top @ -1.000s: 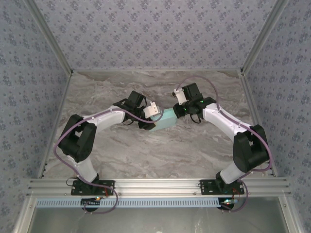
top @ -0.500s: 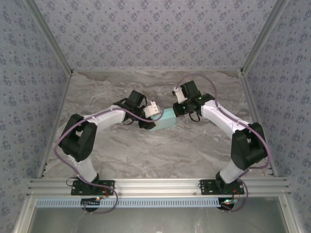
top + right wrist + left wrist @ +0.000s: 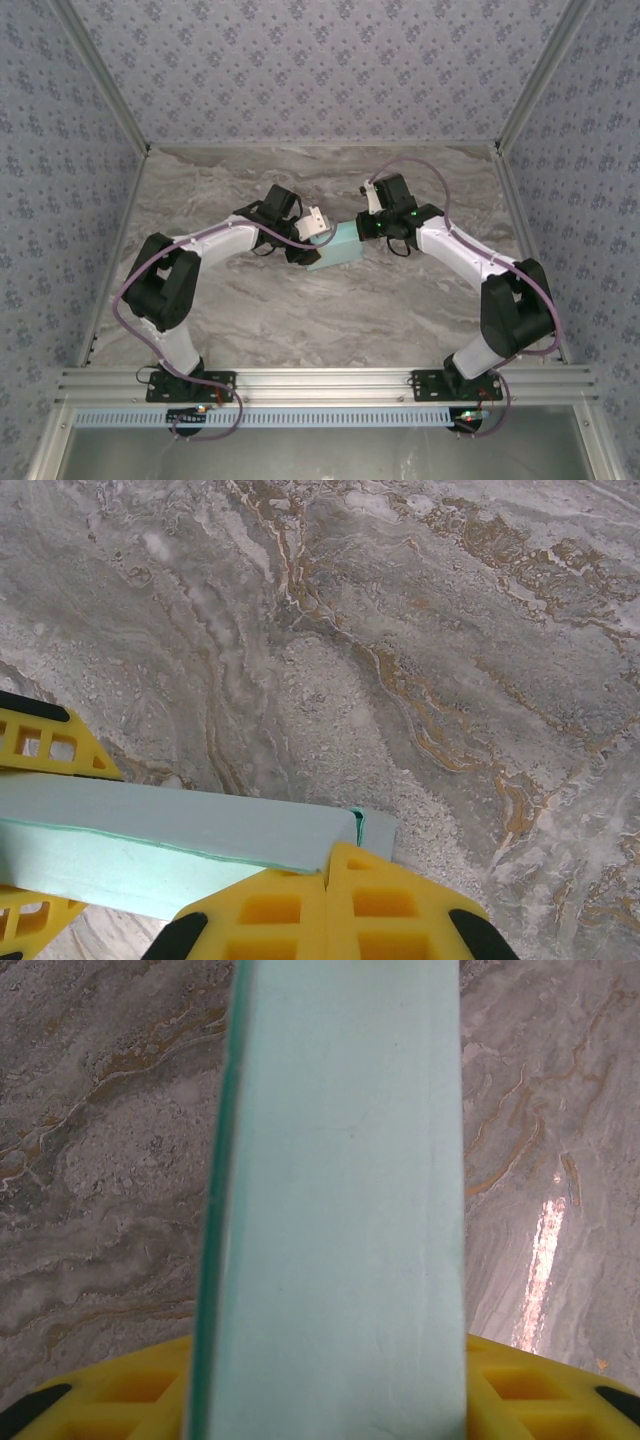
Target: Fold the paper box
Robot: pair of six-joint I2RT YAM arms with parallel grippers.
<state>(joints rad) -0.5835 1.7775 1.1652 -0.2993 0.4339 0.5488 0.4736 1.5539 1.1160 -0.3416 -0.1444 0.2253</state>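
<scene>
The paper box (image 3: pixel 340 247), a pale light-blue closed rectangular box, is held just above the middle of the table. My left gripper (image 3: pixel 317 243) is shut on its left end; in the left wrist view the paper box (image 3: pixel 340 1210) runs up the middle between the yellow fingers (image 3: pixel 110 1385). My right gripper (image 3: pixel 371 229) is shut, with nothing between its fingers. Its joined tips (image 3: pixel 330 865) touch the right end of the paper box (image 3: pixel 150 825), beside a small end flap (image 3: pixel 378 832). The left gripper's yellow fingers (image 3: pixel 45 742) clasp the box's far end.
The marble tabletop (image 3: pixel 300 310) lies open around the box. Patterned walls (image 3: pixel 60 200) close it in at the left, back and right. An aluminium rail (image 3: pixel 320 382) carries both arm bases along the near edge.
My right wrist shifted slightly left toward the box and then back. The box and the left arm stayed where they were.
</scene>
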